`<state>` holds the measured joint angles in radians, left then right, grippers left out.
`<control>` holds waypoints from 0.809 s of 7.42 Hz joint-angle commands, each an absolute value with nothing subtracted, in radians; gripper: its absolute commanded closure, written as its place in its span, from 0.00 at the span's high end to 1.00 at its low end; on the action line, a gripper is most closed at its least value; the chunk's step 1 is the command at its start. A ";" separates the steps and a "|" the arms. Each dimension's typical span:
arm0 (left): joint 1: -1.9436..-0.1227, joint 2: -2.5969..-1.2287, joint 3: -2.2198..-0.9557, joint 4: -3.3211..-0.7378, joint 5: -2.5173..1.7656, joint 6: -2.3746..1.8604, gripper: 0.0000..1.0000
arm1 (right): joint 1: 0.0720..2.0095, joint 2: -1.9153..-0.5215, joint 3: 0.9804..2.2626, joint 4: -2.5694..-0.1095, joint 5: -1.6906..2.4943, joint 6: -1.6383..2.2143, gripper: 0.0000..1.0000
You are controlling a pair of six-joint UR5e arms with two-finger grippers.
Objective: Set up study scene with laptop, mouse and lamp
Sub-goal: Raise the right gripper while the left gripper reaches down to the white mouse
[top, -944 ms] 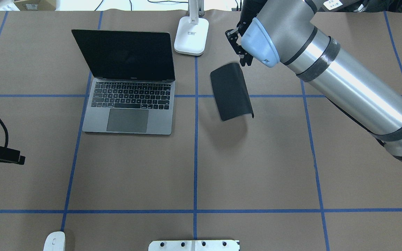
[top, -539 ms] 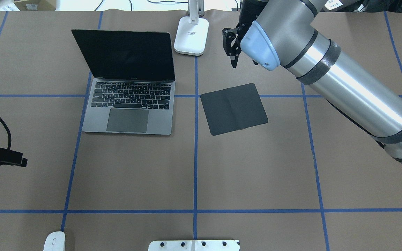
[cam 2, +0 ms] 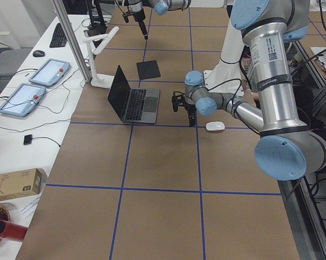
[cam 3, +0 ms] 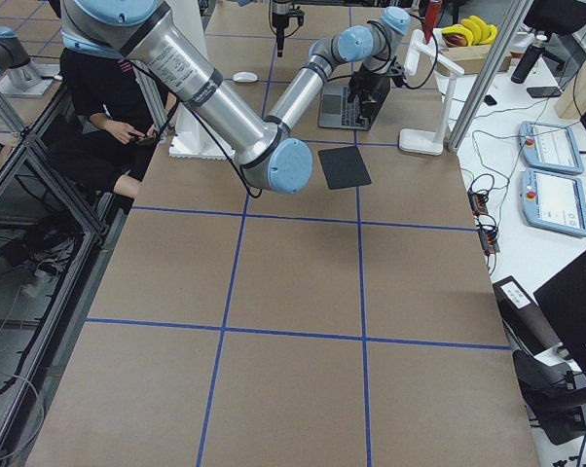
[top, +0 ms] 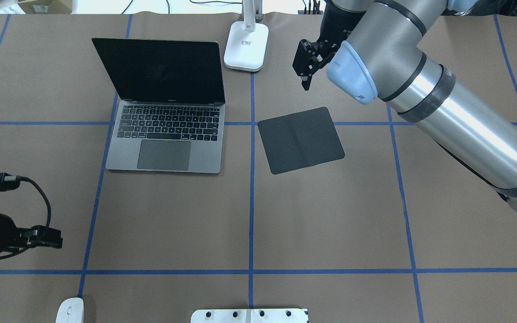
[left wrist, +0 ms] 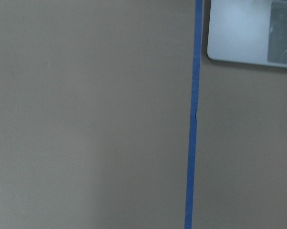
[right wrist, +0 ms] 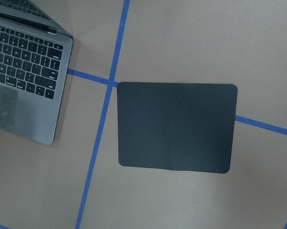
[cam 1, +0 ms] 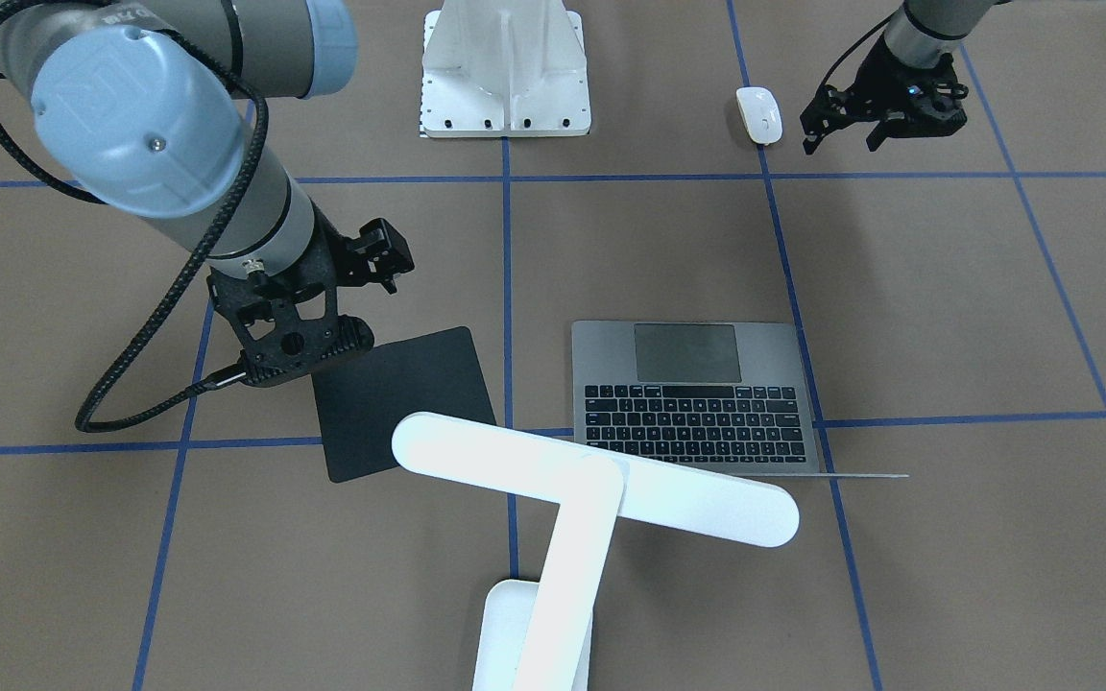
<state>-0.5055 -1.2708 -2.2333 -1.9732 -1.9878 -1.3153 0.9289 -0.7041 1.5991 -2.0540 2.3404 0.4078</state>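
The laptop (top: pixel 164 107) stands open at the far left of centre and also shows in the front view (cam 1: pixel 697 398). The lamp (cam 1: pixel 591 475) stands beside it, its base (top: pixel 246 45) at the far edge. The mouse (top: pixel 70 310) lies at the near left edge, seen too in the front view (cam 1: pixel 759 113). My left gripper (cam 1: pixel 841 139) is open and empty, hovering just beside the mouse without touching it. My right gripper (top: pixel 305 67) is open and empty, raised above the far edge of a black square mat (top: pixel 301 140).
The mat lies flat on the table right of the laptop and shows in the middle of the right wrist view (right wrist: pixel 177 126). A white ribbed pedestal (cam 1: pixel 505 67) is bolted at the robot's edge. Blue tape lines (top: pixel 251 202) grid the brown table. The left wrist view shows a laptop corner (left wrist: pixel 248 33).
The mat dropped out of my right gripper and now lies flat; that gripper opened and drew up and right. My left arm moved toward the near edge, closer to the mouse.
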 commanded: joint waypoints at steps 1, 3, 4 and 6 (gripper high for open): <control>-0.385 -1.273 -2.232 -1.974 -1.974 -1.376 0.99 | 0.896 -0.816 1.612 -1.896 2.321 0.396 1.00; -0.315 -1.264 -2.229 -1.973 -1.976 -1.376 0.99 | 0.894 -0.845 1.620 -1.893 2.310 0.339 1.00; -0.277 -1.266 -2.220 -1.973 -1.976 -1.376 0.99 | 0.894 -0.844 1.618 -1.893 2.290 0.337 1.00; -0.221 -1.291 -2.166 -1.980 -1.979 -1.377 0.98 | 0.894 -0.842 1.621 -1.893 2.275 0.337 1.00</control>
